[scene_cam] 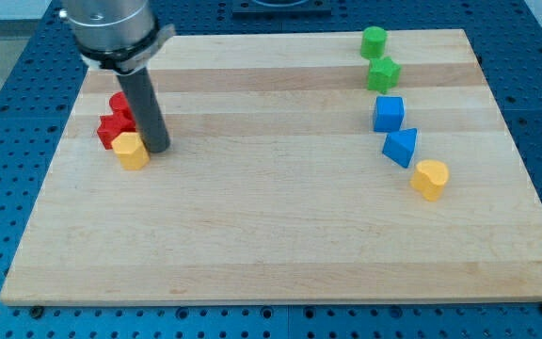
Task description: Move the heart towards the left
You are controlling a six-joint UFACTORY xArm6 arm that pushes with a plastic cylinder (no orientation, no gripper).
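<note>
A yellow heart-shaped block (430,179) lies at the view's right, lowest in a column of blocks. My tip (155,149) is far from it, at the view's left. The tip touches or nearly touches the right side of a second yellow block (133,150), which looks like a hexagon. A red star-like block (113,129) sits just above and left of that yellow block. A red round block (120,102) sits above it, partly hidden behind the rod.
At the view's right, above the heart, stand a blue triangle (401,147), a blue cube (389,114), a green star (383,73) and a green round block (374,40). The wooden board (271,235) is ringed by blue perforated table.
</note>
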